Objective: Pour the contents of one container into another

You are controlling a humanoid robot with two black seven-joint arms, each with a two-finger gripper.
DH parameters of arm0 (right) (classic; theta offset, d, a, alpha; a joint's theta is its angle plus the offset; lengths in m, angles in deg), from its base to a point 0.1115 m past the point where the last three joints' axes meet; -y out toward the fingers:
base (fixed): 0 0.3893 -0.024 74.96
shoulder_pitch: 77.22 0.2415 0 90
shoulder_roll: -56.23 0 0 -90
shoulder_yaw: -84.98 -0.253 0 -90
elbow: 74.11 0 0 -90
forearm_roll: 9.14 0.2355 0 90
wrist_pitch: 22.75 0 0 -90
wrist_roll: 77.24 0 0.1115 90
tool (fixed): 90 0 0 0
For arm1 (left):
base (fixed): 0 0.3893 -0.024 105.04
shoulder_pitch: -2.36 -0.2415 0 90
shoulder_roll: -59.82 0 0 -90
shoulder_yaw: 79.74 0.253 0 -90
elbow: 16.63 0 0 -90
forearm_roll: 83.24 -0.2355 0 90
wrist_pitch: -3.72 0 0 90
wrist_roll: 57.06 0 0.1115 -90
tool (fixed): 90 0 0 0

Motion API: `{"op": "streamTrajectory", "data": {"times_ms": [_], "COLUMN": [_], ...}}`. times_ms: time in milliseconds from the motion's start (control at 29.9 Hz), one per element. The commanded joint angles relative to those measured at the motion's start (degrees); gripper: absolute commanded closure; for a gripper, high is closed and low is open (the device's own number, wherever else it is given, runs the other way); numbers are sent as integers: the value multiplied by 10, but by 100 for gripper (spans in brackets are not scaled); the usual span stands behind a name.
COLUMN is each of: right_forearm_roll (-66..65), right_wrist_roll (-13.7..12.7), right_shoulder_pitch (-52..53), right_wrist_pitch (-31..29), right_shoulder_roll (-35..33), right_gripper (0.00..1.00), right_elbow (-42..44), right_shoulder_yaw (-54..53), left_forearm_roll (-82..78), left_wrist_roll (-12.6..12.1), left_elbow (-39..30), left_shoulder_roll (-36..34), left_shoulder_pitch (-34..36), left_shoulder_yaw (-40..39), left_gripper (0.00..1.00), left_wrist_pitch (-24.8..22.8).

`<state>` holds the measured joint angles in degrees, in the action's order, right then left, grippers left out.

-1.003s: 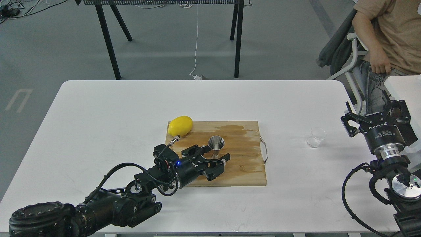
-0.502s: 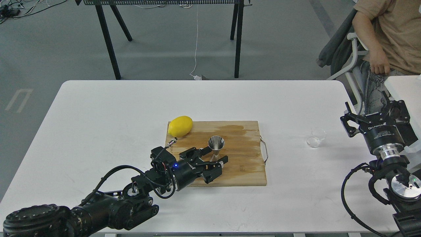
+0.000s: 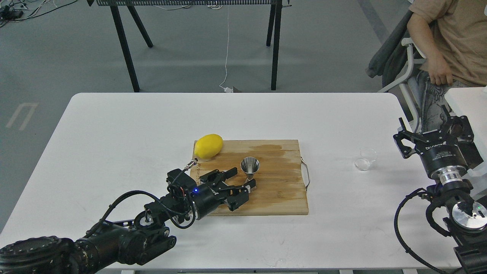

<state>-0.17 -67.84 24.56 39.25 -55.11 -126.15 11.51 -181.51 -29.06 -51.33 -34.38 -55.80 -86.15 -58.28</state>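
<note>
The steel hourglass jigger stands upright on the wooden cutting board, its open cone facing up. My left gripper lies low over the board just left of the jigger, open, its fingers apart from the jigger's base and holding nothing. On the white table right of the board stands the small clear glass cup. My right gripper is further right of the cup, pointing away from me, open and empty.
A yellow lemon rests at the board's back left corner. The board has a metal handle on its right side. A seated person and a second white tabletop are at the far right.
My left gripper has drawn back to the left and toward me, so its fingers no longer flank the jigger. The jigger, cup and right arm have stayed put.
</note>
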Motion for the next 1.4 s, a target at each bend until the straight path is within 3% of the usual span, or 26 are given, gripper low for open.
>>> {"op": "streamTrajectory", "data": {"times_ms": [0,334,568,769,936,1103,1137,1237,1371], "right_forearm_roll": [0,0,0,0,0,0,0,1,19], "right_wrist_roll": [0,0,0,-1,-1,-5,-6,-9,-11], "right_shoulder_pitch": [0,0,1,9,12,20,21,25,25], "right_wrist_pitch": [0,0,0,0,0,0,0,0,0], "right_shoulder_roll": [0,1,0,0,1,2,2,2,2], "right_gripper": [1,1,1,1,1,1,1,1,1], "right_elbow": [1,2,1,0,-1,-2,-2,-3,-16], "right_shoulder_yaw": [1,1,-2,0,1,3,3,5,10], "left_forearm_roll": [0,2,101,264,388,513,536,611,736], "left_wrist_roll": [0,0,0,0,0,0,0,0,0], "left_elbow": [-1,-65,-207,-284,-284,-275,-274,-258,-185], "left_shoulder_roll": [-6,-61,-198,-290,-338,-392,-401,-427,-427], "left_shoulder_pitch": [-5,-21,-15,-16,-20,-20,-21,-22,-20], "left_shoulder_yaw": [0,-10,-55,-154,-238,-256,-256,-256,-266], "left_gripper": [20,20,20,19,19,19,19,16,11], "left_wrist_pitch": [0,0,0,0,-266,-532,-560,-560,-560]}}
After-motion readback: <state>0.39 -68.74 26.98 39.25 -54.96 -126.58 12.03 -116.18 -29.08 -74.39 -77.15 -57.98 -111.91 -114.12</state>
